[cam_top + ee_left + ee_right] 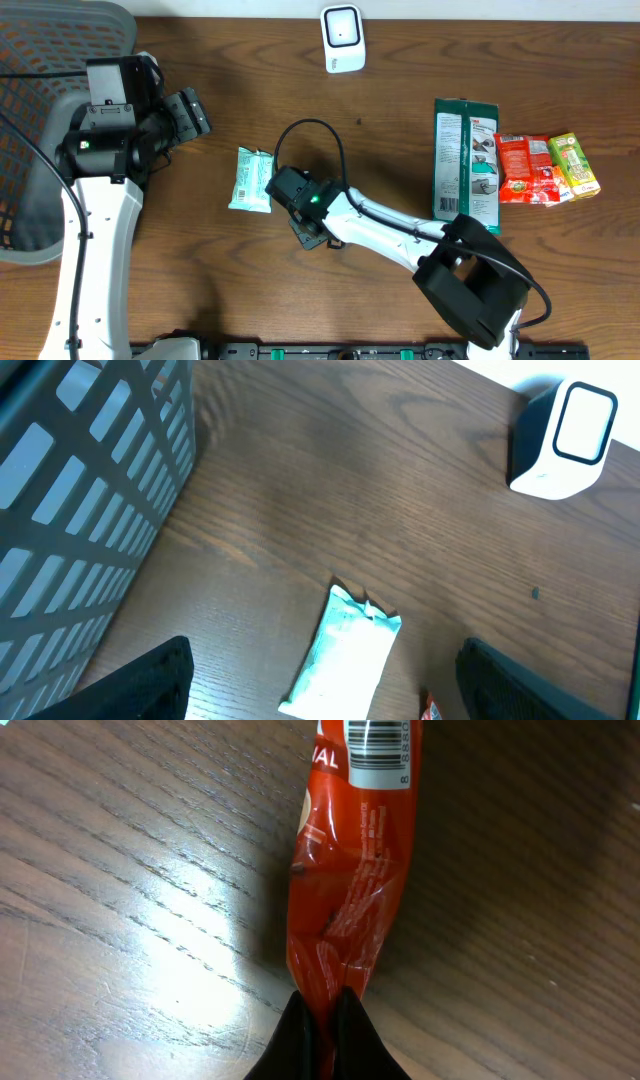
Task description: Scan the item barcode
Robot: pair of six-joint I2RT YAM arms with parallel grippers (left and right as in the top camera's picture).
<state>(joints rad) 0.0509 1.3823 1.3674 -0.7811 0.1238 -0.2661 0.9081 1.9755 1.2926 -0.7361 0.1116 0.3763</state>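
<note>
- Right tool [322,1010]: its two fingertips are pinched together on the near end of a red snack packet [350,870], with thin film caught between them.
- From that pinch, the packet's long axis runs straight away from the fingertips. The barcode [375,745] is printed at the far end and faces the wrist camera. I cannot tell whether the far end rests on the tabletop [400,130] or hangs just clear of it.
- The white barcode scanner [342,38] stands at the far edge of the tabletop. The held packet is well short of it, toward the robot and slightly to the scanner's left (the arm hides the packet in the overhead view).
- I judge the coming move to turn on carrying the barcode end up toward the scanner's window and turning the printed face toward it, since the code does not face the window now.
- Left tool [190,112]: its fingers stand wide apart and hold nothing. It is well to the scanner's left, hovering near a pale green packet [251,180], so the right arm is the one placed to present the code.
</note>
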